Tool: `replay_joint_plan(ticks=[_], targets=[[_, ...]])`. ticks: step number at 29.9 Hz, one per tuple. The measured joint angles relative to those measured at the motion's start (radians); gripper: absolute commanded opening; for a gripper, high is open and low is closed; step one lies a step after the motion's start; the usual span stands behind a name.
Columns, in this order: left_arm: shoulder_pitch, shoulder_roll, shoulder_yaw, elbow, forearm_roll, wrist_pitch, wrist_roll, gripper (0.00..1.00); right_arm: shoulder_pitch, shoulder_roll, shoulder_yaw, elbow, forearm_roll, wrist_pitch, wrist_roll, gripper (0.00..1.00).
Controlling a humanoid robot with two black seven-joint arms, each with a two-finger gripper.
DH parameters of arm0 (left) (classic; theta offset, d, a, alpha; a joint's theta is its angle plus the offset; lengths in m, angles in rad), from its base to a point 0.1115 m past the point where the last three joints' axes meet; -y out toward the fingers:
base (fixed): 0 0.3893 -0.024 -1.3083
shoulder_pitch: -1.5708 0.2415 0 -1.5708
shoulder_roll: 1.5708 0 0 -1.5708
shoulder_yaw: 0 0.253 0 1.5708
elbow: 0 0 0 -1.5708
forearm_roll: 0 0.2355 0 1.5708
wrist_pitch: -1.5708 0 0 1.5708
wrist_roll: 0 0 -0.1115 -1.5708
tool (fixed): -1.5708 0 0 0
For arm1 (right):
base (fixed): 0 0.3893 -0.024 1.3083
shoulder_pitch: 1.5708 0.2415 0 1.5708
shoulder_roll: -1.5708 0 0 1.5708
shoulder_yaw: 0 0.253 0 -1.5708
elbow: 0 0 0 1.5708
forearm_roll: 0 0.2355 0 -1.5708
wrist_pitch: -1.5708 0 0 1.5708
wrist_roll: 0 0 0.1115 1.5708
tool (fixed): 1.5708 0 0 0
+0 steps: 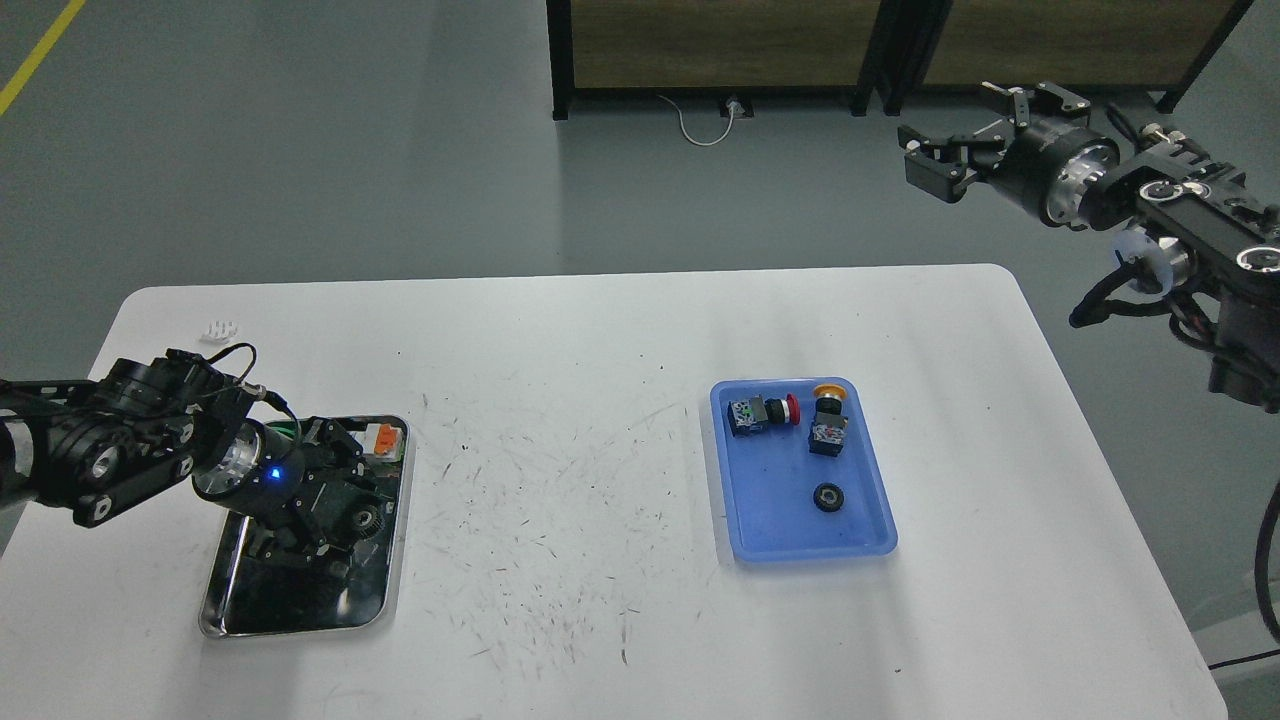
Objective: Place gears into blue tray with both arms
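The blue tray sits right of the table's middle. One black gear lies flat inside it, near the front. My left gripper is low over the steel tray at the left. Its dark fingers merge with the tray's dark bottom, so I cannot tell how they stand. A second toothed gear shows right at its tip; whether it is gripped is unclear. My right gripper hangs high beyond the table's far right corner, fingers spread, holding nothing.
The blue tray also holds a red-capped switch and a yellow-capped switch at its back. An orange-and-white part lies in the steel tray's far corner, with something green behind my left wrist. A small white piece rests far left.
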State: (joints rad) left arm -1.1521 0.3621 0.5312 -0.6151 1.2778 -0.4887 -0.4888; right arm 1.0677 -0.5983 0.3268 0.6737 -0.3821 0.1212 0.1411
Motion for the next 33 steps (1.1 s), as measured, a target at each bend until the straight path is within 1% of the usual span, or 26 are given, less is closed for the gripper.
replay_joint_plan(ticks=[8, 27, 33], targets=[[0.000, 0.000, 0.004, 0.000, 0.000, 0.000, 0.000, 0.58, 0.000, 0.000, 0.000, 0.000, -0.001, 0.000, -0.001, 0.95], [-0.004, 0.002, 0.015, 0.000, 0.000, 0.000, 0.000, 0.39, 0.000, 0.000, 0.000, 0.000, -0.001, 0.000, -0.002, 0.95], [-0.005, 0.001, 0.018, -0.001, 0.000, 0.000, 0.000, 0.35, 0.000, 0.000, 0.000, 0.000, -0.001, 0.000, -0.002, 0.95]])
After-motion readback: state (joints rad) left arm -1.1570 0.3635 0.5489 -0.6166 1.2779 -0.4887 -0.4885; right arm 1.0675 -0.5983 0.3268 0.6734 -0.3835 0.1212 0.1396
